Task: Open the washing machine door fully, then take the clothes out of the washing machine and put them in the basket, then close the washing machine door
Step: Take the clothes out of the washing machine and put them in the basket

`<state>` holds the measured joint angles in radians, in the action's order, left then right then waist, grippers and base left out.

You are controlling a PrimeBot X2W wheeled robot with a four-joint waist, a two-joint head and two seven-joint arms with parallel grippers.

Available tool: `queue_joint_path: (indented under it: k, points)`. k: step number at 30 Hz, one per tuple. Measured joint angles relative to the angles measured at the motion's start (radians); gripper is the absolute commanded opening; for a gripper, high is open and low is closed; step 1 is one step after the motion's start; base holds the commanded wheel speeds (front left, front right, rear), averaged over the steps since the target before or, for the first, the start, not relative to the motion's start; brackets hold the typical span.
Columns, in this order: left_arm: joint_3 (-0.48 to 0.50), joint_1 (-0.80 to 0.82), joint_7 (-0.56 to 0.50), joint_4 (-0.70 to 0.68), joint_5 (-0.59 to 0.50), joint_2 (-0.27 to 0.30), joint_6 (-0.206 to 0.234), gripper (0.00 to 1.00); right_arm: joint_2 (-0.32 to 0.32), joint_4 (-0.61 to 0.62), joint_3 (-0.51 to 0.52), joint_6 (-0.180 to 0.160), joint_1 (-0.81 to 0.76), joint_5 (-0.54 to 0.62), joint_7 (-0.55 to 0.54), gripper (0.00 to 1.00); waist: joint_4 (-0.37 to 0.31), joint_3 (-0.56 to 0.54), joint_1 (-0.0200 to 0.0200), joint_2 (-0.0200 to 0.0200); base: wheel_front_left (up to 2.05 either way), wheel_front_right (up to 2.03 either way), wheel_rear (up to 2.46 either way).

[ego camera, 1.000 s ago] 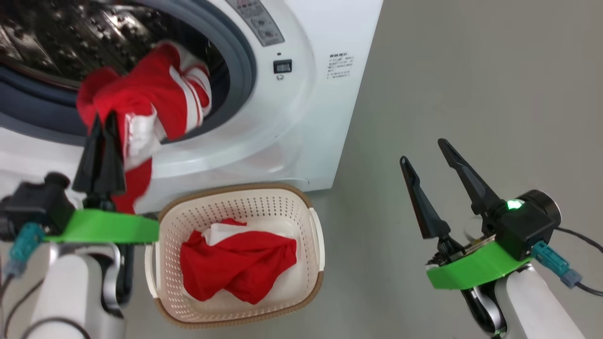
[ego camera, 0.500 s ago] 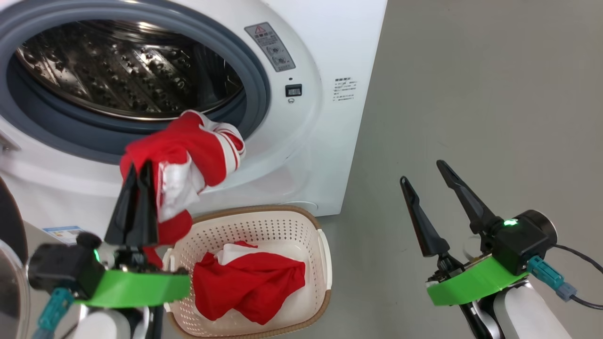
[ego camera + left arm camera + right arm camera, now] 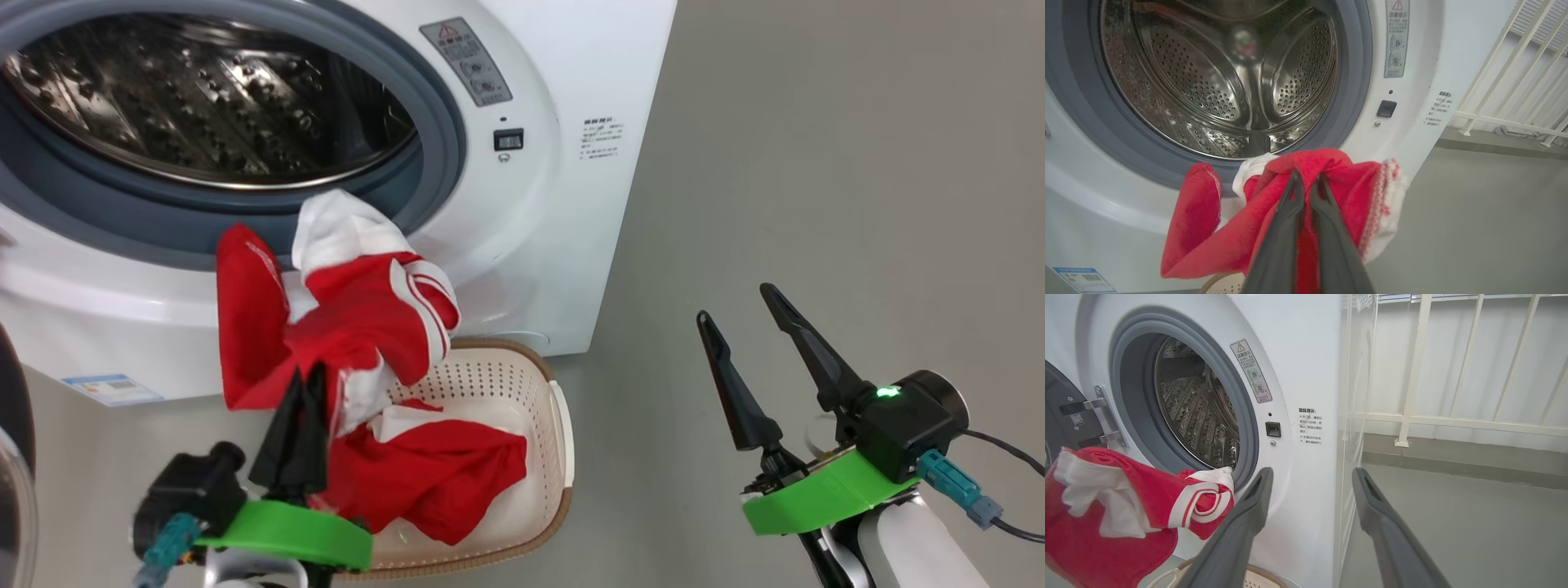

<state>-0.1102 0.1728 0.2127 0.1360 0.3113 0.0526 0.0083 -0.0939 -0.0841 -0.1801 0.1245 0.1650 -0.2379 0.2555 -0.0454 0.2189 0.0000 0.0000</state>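
ROBOT LIFTS LAUNDRY: The left gripper [image 3: 304,377] had its fingers clamped on a red-and-white garment [image 3: 351,302]. The cloth hung clear of the washer [image 3: 588,73] and above the left side of the basket [image 3: 500,382], where another red piece [image 3: 441,474] lay. The drum [image 3: 204,90] looked empty from the left wrist view, and the door [image 3: 1055,416] stood swung out at the left of the opening. The right gripper [image 3: 735,304] hovered well apart to the right, jaws spread wide and holding nothing.

The garment appeared light and wholly limp. It drooped in folds on both sides of the fingers, with a red flap hanging left and striped trim falling right. Such cloth would likely take any pinch without harm and would not slip readily. It offers no stiffness, though, so loose ends could trail, catch on the basket's rim or drape outside it. The grip sat on a bunched fold near the middle, probably the best place, since that kept the hanging ends short. A clean drop would call for the bundle to be over the basket's centre before release.
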Motion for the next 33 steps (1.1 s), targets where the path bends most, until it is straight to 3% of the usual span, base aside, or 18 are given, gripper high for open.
queue_joint_path:
  k: [19,33]
  points:
    - [-0.050,0.293,0.035,0.634,0.128,-0.015,-0.055,0.00,-0.001,0.011,-0.014,0.000,0.067,0.000,0.000,1.00,-0.032,0.134,0.0000,0.0000,0.00,0.00,0.00]
    - [-0.027,0.462,0.037,0.909,0.089,-0.019,-0.071,0.00,0.001,0.012,-0.024,0.000,0.109,0.000,0.000,1.00,-0.087,0.233,0.0000,0.0000,0.00,0.00,0.00]
